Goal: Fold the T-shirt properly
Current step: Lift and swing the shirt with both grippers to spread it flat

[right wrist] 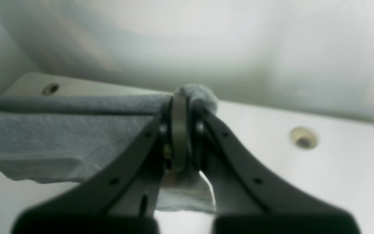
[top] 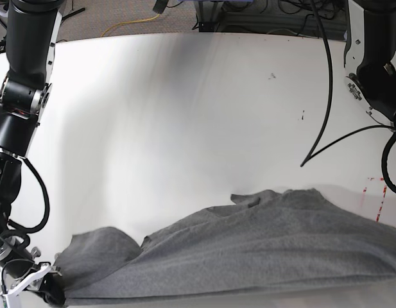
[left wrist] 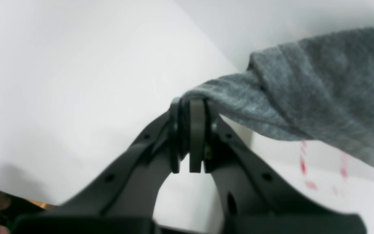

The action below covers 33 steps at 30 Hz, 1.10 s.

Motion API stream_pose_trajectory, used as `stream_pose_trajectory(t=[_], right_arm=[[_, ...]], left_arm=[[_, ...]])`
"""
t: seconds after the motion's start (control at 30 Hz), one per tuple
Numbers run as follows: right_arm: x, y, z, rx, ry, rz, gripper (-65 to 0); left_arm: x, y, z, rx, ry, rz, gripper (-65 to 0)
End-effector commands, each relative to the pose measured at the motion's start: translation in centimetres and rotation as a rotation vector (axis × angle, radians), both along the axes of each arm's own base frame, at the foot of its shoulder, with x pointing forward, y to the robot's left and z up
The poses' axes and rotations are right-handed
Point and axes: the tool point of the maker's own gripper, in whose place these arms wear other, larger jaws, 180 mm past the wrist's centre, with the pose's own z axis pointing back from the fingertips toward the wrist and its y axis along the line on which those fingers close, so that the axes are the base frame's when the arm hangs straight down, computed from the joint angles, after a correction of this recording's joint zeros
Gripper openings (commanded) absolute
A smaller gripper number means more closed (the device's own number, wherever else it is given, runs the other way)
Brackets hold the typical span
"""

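Observation:
The heather-grey T-shirt is held stretched between my two grippers above the white table, bunched and wrinkled, with a sleeve folded over at the left. My right gripper is at its lower left corner in the base view. Up close, that right gripper is shut on a rolled edge of the T-shirt, which runs off to the left. My left gripper is shut on a corner of the T-shirt, lifted above the table. In the base view the left gripper is out of frame at the lower right.
Red tape marks sit on the table near the right edge, also showing under the cloth as red tape. A black cable hangs down at the right. Two round holes show in the table surface.

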Motion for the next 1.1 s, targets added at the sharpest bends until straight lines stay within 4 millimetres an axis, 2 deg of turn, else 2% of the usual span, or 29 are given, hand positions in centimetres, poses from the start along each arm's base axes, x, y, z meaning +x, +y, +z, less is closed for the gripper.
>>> stream_pose_trajectory(t=[0.0,0.13,0.37,0.47,0.57,0.6,0.7,0.87,0.93,1.07], right_arm=[[0.0,-0.5,4.0,-0.014,-0.097,-0.006,-65.0],[-0.2,-0.7,3.8,-0.028,-0.091,-0.008,-65.0],[-1.7,-1.3,-1.7,-0.018,0.000,-0.023,-65.0],[-3.2,-1.1,-4.5,-0.025,0.037,-0.021,-65.0],[-4.8,-1.2,-7.6,-0.016,0.086,-0.029,-65.0],[-5.6,-0.8,-9.2,0.011,0.110,-0.024,-65.0],[-7.4,-0.6,-12.1,0.057,0.160,-0.025,-65.0],[-10.8,0.6,-17.6,0.090,0.271,-0.016,-65.0],[-12.3,0.5,-19.0,0.109,0.296,-0.030,-65.0],[-15.0,1.7,-22.0,0.142,0.362,-0.030,-65.0]], left_arm=[[-0.7,0.4,2.4,0.027,-0.059,0.026,-64.6],[-0.5,0.2,1.7,0.029,-0.019,0.037,-64.6],[-1.7,1.6,-2.4,-0.010,0.082,0.094,-64.6],[-2.5,2.1,-5.7,-0.024,0.160,0.110,-64.6],[-3.6,2.6,-7.2,-0.028,0.191,0.129,-64.6],[-4.0,2.4,-8.5,-0.036,0.215,0.122,-64.6],[-5.0,2.1,-11.1,-0.073,0.257,0.103,-64.6],[-7.7,1.9,-16.4,-0.130,0.367,0.101,-64.6],[-8.7,1.6,-18.2,-0.143,0.413,0.105,-64.7],[-11.8,1.9,-22.2,-0.197,0.504,0.147,-64.7]])
